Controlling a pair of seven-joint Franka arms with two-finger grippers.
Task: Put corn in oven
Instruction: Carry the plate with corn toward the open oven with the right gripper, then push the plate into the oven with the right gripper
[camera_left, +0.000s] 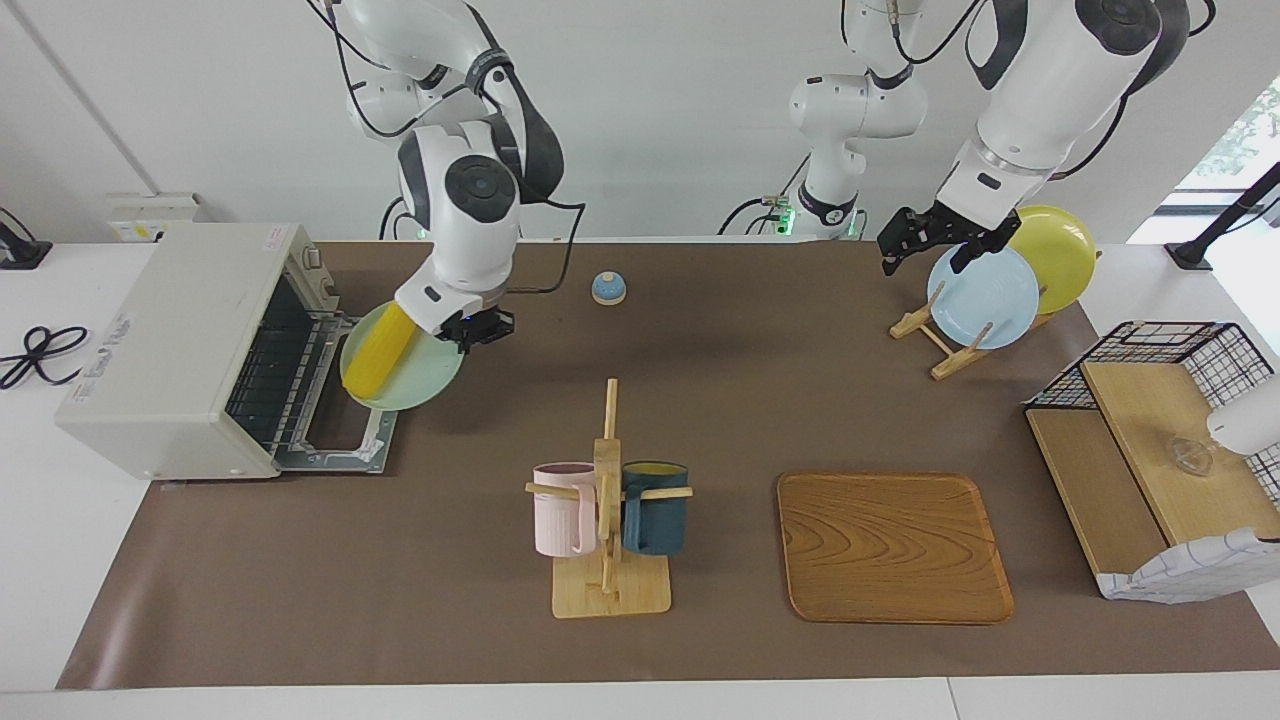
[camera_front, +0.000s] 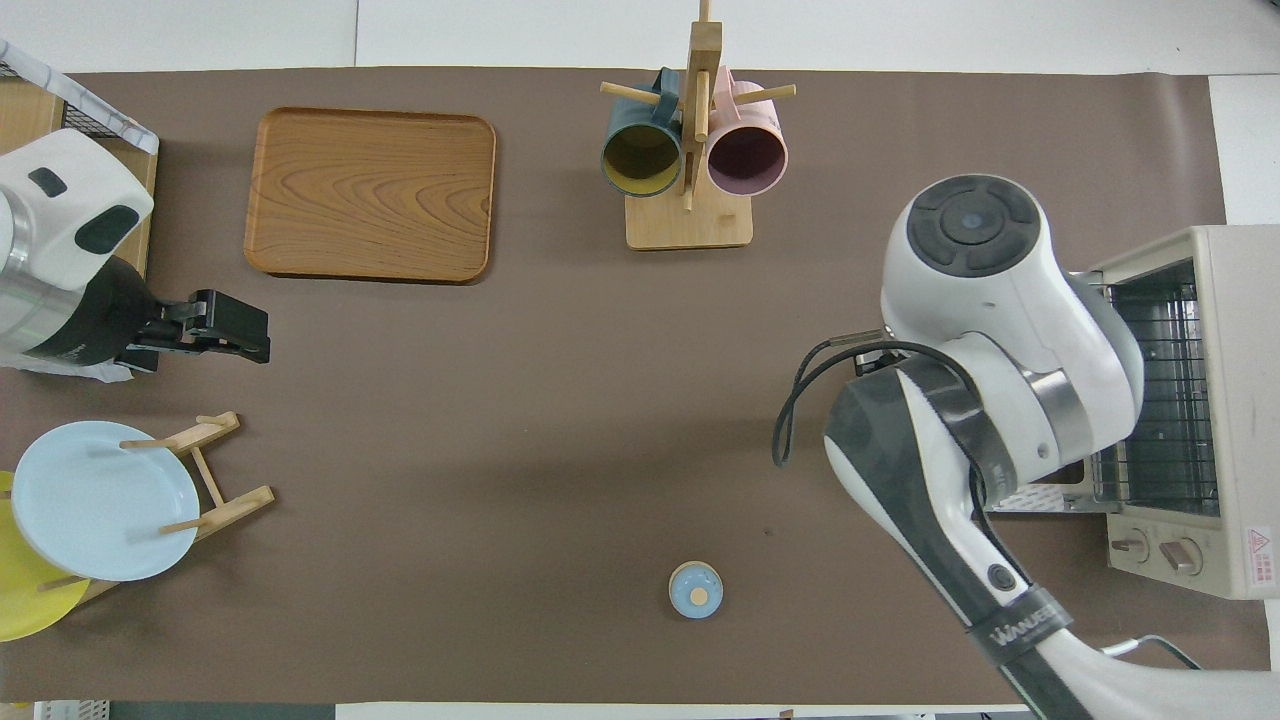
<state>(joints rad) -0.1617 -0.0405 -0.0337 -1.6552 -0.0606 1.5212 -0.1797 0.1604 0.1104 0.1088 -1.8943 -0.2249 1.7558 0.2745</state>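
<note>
The yellow corn (camera_left: 383, 347) lies on a pale green plate (camera_left: 425, 385). My right gripper (camera_left: 470, 330) is shut on that plate's rim and holds it tilted in the air over the open door (camera_left: 345, 425) of the off-white oven (camera_left: 170, 330). The corn points toward the oven's opening. In the overhead view the right arm hides the plate and the corn, and only the oven (camera_front: 1215, 400) and its wire rack show. My left gripper (camera_left: 920, 250) (camera_front: 255, 335) waits open over the plate rack at the left arm's end.
A wooden mug rack (camera_left: 608, 520) with a pink and a dark blue mug stands mid-table, a wooden tray (camera_left: 893, 545) beside it. A small blue bell (camera_left: 608, 288) sits near the robots. A blue plate (camera_left: 983, 296) and a yellow plate (camera_left: 1055, 250) stand in the rack.
</note>
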